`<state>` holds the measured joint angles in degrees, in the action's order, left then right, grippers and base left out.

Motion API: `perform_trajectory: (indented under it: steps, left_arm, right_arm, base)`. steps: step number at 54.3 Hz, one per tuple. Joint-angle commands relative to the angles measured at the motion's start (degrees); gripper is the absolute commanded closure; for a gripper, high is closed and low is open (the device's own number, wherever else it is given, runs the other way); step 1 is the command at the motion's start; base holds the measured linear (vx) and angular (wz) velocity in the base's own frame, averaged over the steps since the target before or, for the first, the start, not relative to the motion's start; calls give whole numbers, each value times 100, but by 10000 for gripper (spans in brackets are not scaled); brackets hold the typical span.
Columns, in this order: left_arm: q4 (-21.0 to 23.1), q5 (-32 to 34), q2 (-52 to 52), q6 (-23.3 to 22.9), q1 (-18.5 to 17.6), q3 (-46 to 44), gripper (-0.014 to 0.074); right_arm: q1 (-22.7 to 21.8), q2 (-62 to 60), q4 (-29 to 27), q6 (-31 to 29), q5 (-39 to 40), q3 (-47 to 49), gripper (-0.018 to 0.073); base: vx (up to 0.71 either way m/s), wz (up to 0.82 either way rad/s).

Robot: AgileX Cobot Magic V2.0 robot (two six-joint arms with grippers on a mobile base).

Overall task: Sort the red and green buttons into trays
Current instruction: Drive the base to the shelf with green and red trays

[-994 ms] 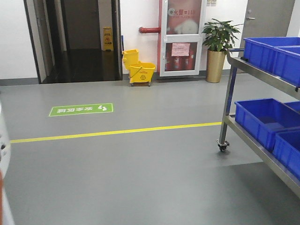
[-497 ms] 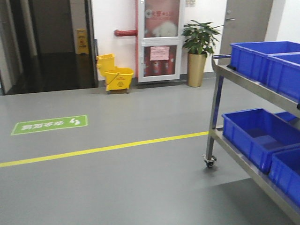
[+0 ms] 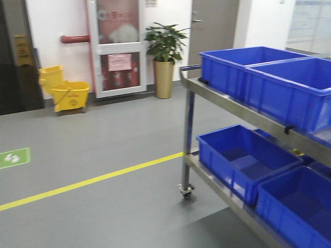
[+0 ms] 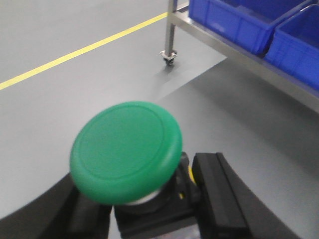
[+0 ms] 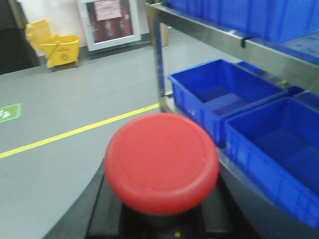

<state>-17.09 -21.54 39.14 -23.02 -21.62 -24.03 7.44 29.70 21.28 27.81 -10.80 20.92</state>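
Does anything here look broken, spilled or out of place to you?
Nothing stands out. The blue crates sit square on the steel cart, the floor shows no spill, and the green button and red button look intact, each held between jaws. No sorting trays are in view, though.

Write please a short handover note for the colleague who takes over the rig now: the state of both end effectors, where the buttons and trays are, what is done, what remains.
Left end effector: shut on the green button, gripping its black base, dome up.
Right end effector: shut on the red button; the dome hides most of the fingers.
No view shows the trays; ahead on the right is only a steel cart with blue crates.
Done: both buttons picked up.
Left: find the trays, then place each button, presumably by matching colour.
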Motion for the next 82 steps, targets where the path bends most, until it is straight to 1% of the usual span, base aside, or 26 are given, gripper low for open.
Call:
perform_trajectory:
  steps: [1,48,82]
  left_arm:
    - [-14,417,-10,-9,-34,-176,596]
    - [-14,417,-10,-9,-34,-176,596]
    - [-14,417,-10,-9,-34,-176,596]
  right_arm:
    - [-4,14,76,-14,476,185,570]
    - [-4,14,76,-14,476,185,570]
    - [-4,14,76,-14,476,185,570]
  base:
    - [43,-46]
    - [32,-58]
    - [25,-36]
